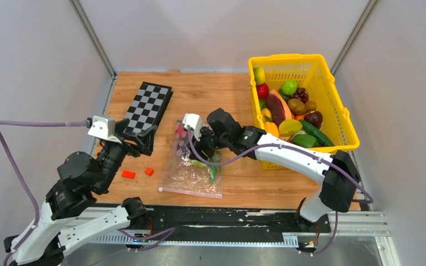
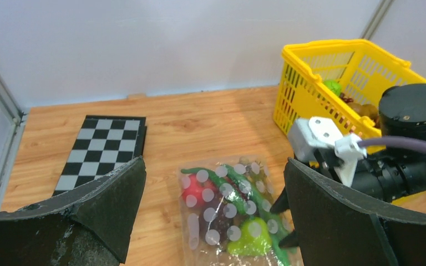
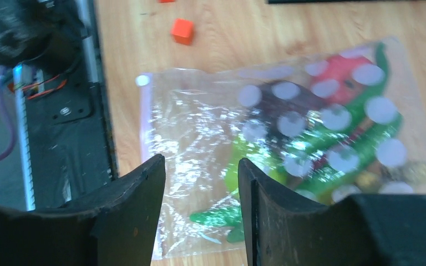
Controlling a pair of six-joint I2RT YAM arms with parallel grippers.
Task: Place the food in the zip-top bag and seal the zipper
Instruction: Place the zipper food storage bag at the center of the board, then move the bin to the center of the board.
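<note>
The zip-top bag (image 1: 184, 176) lies flat on the wooden table, with the food inside it. The food includes a red apple (image 2: 195, 191), a dark purple fruit (image 2: 222, 220), a green pear (image 2: 250, 239) and long green pieces (image 3: 360, 141). The pinkish zipper (image 3: 144, 138) runs along the bag's near edge. My right gripper (image 3: 201, 166) hovers over the middle of the bag, its jaws apart and nothing between them. My left gripper (image 2: 215, 166) stands wide open and empty, left of the bag and off it.
A yellow mesh basket (image 1: 285, 57) full of more toy fruit stands at the right. A folded chessboard (image 1: 151, 105) lies at the back left. Two small orange-red blocks (image 1: 128, 174) sit left of the bag. The black base rail (image 1: 227, 216) runs along the near edge.
</note>
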